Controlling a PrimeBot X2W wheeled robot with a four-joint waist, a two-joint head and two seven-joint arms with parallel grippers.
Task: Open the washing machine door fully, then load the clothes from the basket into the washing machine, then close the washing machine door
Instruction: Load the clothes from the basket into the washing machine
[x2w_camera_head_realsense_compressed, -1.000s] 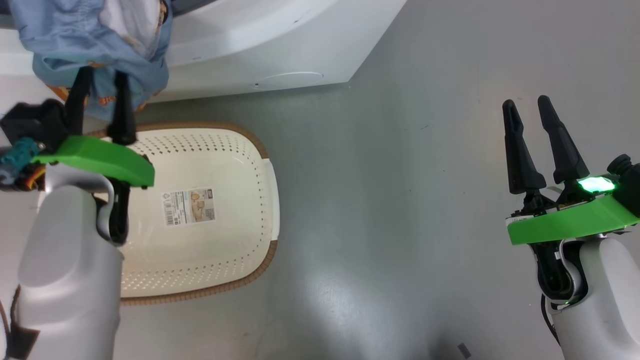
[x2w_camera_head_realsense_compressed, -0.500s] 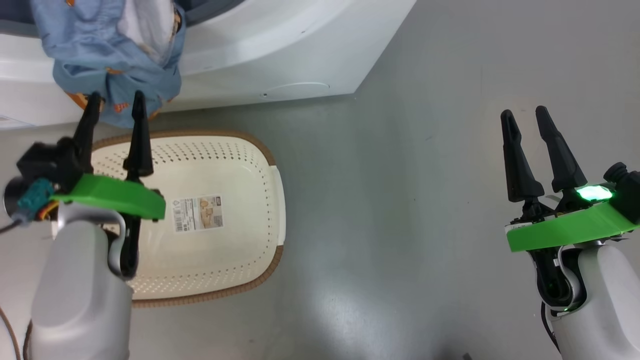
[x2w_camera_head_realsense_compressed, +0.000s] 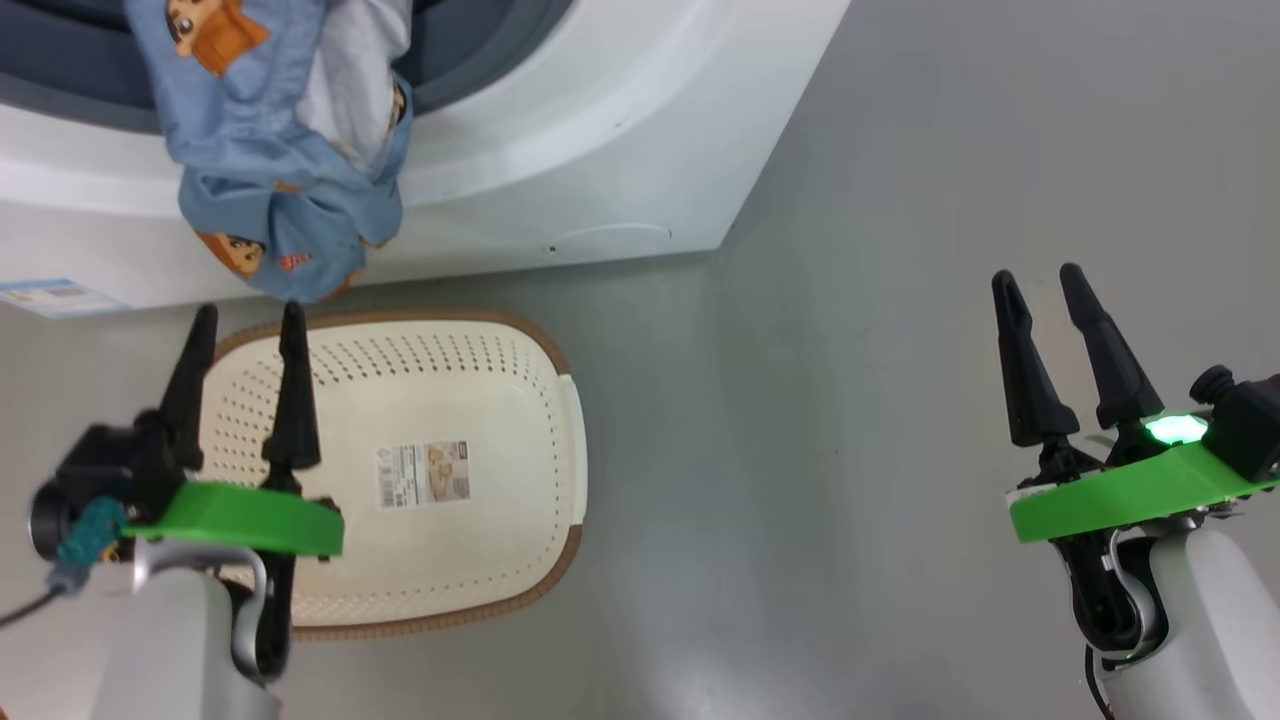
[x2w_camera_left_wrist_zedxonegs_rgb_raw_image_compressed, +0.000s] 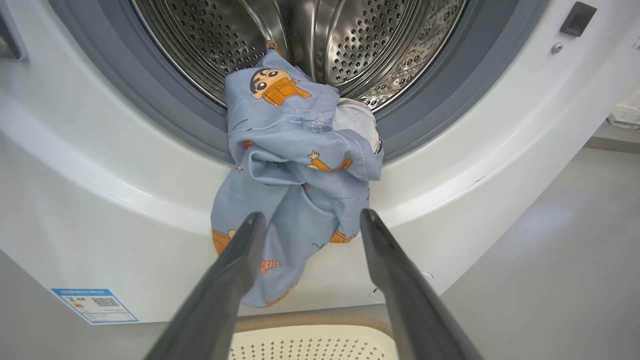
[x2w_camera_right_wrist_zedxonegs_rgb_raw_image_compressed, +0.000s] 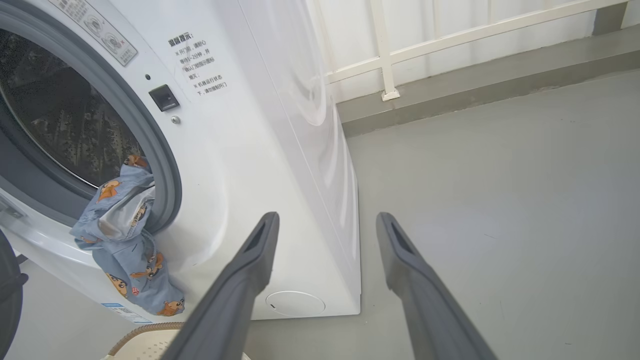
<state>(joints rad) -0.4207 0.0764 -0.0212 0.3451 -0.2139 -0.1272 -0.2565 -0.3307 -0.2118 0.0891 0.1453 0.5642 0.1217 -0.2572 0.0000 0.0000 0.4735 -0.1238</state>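
The clothes (x2w_camera_head_realsense_compressed: 285, 190), light-blue with orange cartoon figures, hang over the lip of the washing machine (x2w_camera_head_realsense_compressed: 600, 130). Part lies in the steel drum (x2w_camera_left_wrist_zedxonegs_rgb_raw_image_compressed: 310, 30) and part droops down the white front. My left gripper (x2w_camera_head_realsense_compressed: 249, 312) is open just below the hanging cloth, touching nothing, above the far rim of the basket (x2w_camera_head_realsense_compressed: 560, 560). The cream basket holds only its label sticker (x2w_camera_head_realsense_compressed: 424, 474). In the left wrist view the clothes (x2w_camera_left_wrist_zedxonegs_rgb_raw_image_compressed: 295, 165) hang beyond the spread left gripper (x2w_camera_left_wrist_zedxonegs_rgb_raw_image_compressed: 312, 214). My right gripper (x2w_camera_head_realsense_compressed: 1037, 272) is open over bare floor at the right. The washing machine door is open, with only its edge in view.
The grey floor (x2w_camera_head_realsense_compressed: 850, 400) spreads right of the machine and basket. A round service flap (x2w_camera_head_realsense_compressed: 610, 238) and a blue label (x2w_camera_head_realsense_compressed: 45, 295) sit low on the machine's front. A white railing (x2w_camera_right_wrist_zedxonegs_rgb_raw_image_compressed: 385, 50) runs along a kerb behind the machine.
My left gripper has opened, let go of the clothes and drawn back from the machine over the basket. The head camera has shifted. The right gripper stays open in place.
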